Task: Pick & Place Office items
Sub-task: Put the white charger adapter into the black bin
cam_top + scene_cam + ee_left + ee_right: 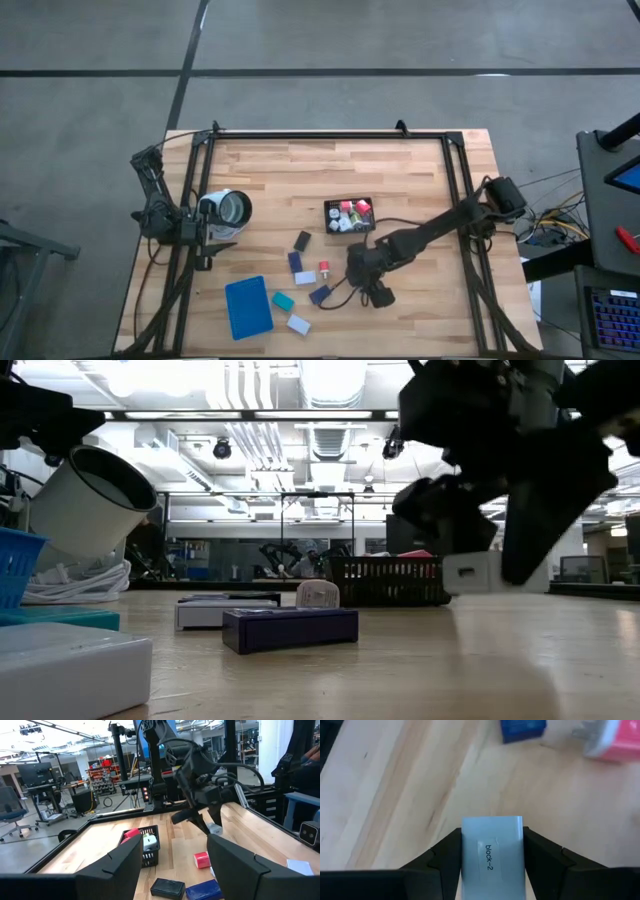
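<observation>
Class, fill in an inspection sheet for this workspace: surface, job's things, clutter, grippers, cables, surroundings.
Surface: wooden table in a black frame.
Job's things: small blocks scattered near the blue tray; white block nearest in the low view; red and white bits in the black basket.
Clutter: white cup tilted at the left gripper.
Grippers: right gripper shut on a white block labelled block-2, off the table in the low view; left gripper open, at the table's left edge.
Cables: bundle right of the table.
Surroundings: grey floor, workshop behind.
</observation>
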Tool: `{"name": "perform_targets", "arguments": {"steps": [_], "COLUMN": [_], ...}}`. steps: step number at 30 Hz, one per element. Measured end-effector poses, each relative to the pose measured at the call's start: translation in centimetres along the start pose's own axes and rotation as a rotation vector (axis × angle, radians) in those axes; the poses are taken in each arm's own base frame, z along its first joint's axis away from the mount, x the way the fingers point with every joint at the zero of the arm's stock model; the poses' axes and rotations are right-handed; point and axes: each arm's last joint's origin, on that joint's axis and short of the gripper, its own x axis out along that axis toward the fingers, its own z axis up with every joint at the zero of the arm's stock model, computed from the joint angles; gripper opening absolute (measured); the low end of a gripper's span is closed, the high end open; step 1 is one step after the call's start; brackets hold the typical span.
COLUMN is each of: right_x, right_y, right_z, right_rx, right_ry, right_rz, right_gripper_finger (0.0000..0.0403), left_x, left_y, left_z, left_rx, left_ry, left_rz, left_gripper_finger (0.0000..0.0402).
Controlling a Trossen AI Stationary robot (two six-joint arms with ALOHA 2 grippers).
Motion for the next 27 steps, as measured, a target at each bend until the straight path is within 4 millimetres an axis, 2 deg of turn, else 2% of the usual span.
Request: {"name": "perform_targets", "arguments": {"steps": [3, 8, 14, 21, 27], "right_x": [-1.1, -3.3, -6.3, -9.5, -11.4], "right_y": [-0.4, -1.3, -3.4, -7.4, -11.8], "right_z": [0.5, 1.7, 3.6, 4.7, 4.0], "right_rx": [0.034, -0.007, -0.030, -0.002, 0.125], "right_ry": [0.021, 0.040, -0.010, -0.013, -0.019], "right_rz": [-0.050, -0.198, -0.264, -0.325, -0.387], "right_gripper_finger": [0.0176, 0.0176, 0.0176, 0.0176, 0.0176], "left_x": [0.0, 0.0, 0.0, 0.0, 0.0], "left_y": [0.0, 0.0, 0.0, 0.0, 0.0], "left_z": [0.0, 0.0, 0.0, 0.0, 0.0], "left_rx": [0.003, 0.004, 0.003, 0.003, 0.003], "left_ry": [0.002, 0.002, 0.002, 0.002, 0.002], "left_rz": [-0.001, -0.001, -0.001, -0.001, -0.001], "left_gripper_finger": [0.0225, 0.0225, 0.0225, 0.0225, 0.0225]}}
